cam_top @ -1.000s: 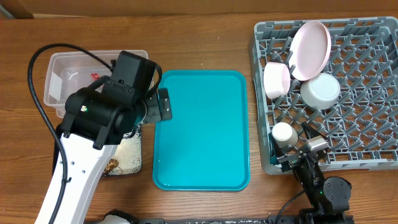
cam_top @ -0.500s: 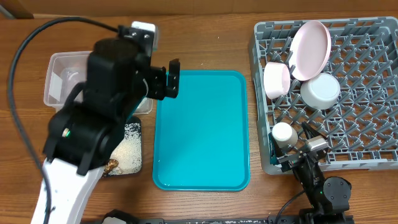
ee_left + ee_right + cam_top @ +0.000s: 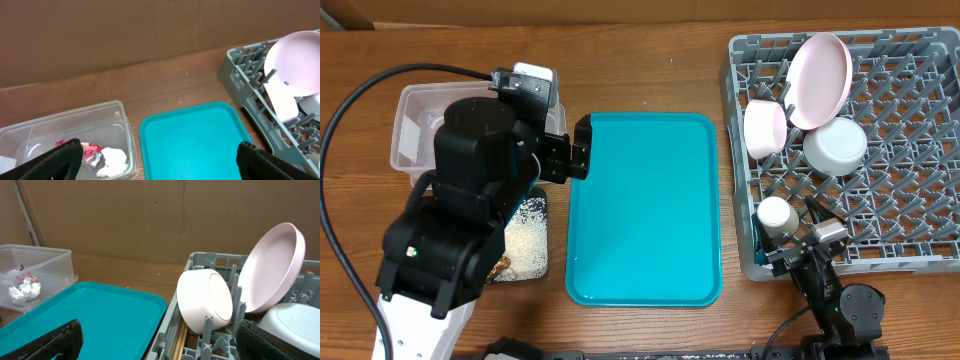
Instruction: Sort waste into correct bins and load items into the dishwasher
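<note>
My left gripper (image 3: 580,150) is open and empty, above the gap between the clear tub (image 3: 410,130) and the teal tray (image 3: 645,210). In the left wrist view (image 3: 157,152) the tub (image 3: 125,125) holds the red wrapper (image 3: 90,151) and the white tissue (image 3: 114,160). The black tray (image 3: 525,255) holds rice scraps and is partly hidden under the arm. The grey rack (image 3: 920,200) holds the pink plate (image 3: 820,78), two bowls (image 3: 765,127) (image 3: 836,146), the cup (image 3: 775,214) and the chopsticks (image 3: 181,340). My right gripper (image 3: 800,250) (image 3: 160,332) is open and empty at the rack's front left corner.
The teal tray lies between the bins and the rack with nothing on it. A cardboard wall (image 3: 150,215) stands behind the table. The left arm's black cable (image 3: 350,110) loops over the table's left side.
The left arm has risen and shifted over the tub and black tray. Its gripper swung to the tray's far left corner, then partway back. The right arm has not moved.
</note>
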### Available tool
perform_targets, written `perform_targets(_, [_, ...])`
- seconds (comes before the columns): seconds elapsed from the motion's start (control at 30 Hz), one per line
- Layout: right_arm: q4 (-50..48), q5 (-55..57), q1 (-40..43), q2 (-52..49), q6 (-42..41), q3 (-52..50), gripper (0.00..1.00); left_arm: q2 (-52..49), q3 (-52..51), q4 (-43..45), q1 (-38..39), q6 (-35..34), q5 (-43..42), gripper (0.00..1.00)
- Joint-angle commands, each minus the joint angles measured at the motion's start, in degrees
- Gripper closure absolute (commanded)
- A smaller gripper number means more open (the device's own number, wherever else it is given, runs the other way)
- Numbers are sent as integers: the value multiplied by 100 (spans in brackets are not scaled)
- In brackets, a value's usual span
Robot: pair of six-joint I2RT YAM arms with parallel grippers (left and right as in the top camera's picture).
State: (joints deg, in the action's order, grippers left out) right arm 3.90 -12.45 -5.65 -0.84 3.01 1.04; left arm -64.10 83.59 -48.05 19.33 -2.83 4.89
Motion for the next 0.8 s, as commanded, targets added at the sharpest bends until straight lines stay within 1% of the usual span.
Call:
perform_targets(0.0, [-35,39,15,50,4,-57,0,363,-474,496,-157,94,-197,0])
perform_targets(0.17, [-35,39,15,50,4,-57,0,1167,-1770,1906,-601,92,-1204,0])
perform_targets(0.23, [-35,39,15,50,4,-57,0,1606,-2376,2479,-741,90,-1449,0])
perform_targets(0.33, [-35,39,15,50,4,-57,0,2256,-3112,2977,-841,92,-1462,0])
perform_targets(0.43, [-35,39,15,50,4,-57,0,2964,-3762,3233,-920,39,-1443,0])
perform_targets(0.57, [-35,39,15,50,4,-57,0,3838,-4527,3512,-1095,-251,-1434,0])
perform_targets(0.77, [-35,39,15,50,4,-57,0,4970,-5687,4277,-1154,-278,-1373,0])
